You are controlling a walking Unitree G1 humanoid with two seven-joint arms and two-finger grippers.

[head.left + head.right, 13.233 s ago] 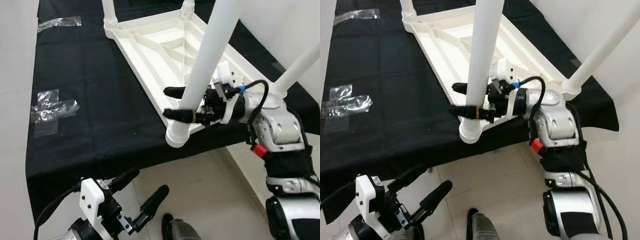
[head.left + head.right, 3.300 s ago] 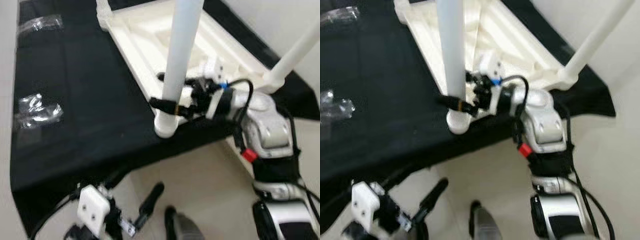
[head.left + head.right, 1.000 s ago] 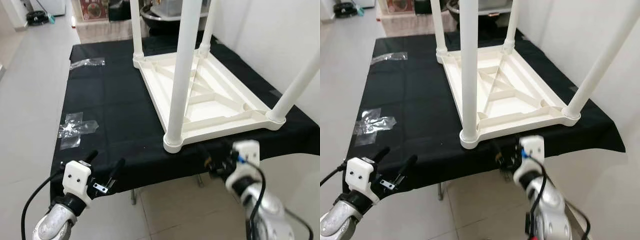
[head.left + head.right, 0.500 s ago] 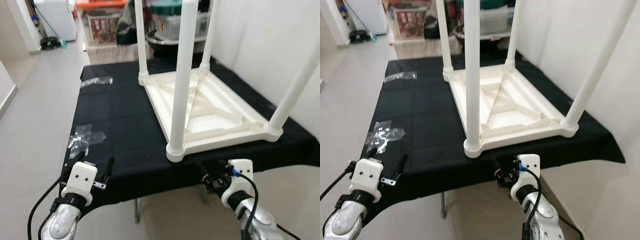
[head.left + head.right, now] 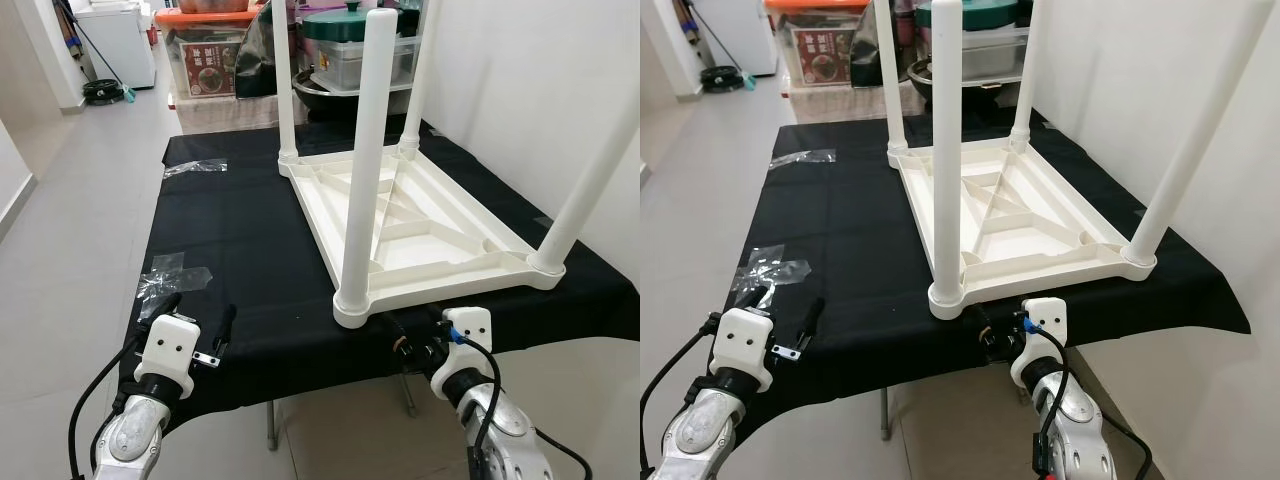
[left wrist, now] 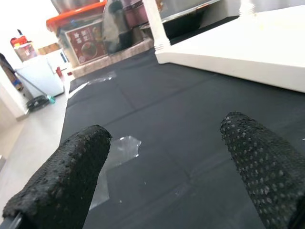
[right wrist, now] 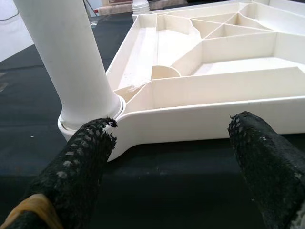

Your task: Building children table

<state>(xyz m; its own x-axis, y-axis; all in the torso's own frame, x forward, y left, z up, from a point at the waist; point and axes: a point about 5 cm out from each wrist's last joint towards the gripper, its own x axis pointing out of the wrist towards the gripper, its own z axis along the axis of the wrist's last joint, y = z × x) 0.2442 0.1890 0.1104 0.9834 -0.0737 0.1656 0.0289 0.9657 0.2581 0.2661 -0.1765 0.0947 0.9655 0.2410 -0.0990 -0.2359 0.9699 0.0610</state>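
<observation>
Four white legs stand upright from the upturned children table, which lies top-down on the black cloth of a larger table, its near edge close to the cloth's front edge. The near leg sits in its corner socket just beyond the right gripper, whose fingers are spread wide and empty, level with the tabletop's rim and just short of it. The left gripper hovers low over the cloth's near left corner, also spread and holding nothing, well apart from the white frame and near some clear plastic wrapping lying flat on the cloth. By my reading the leg-fitting step looks finished, since every corner carries a leg; whether each is pushed fully home cannot be told. The next move probably calls for both grippers to take hold of the frame or its legs on opposite sides and turn it upright, keeping it from sliding off the front edge.
</observation>
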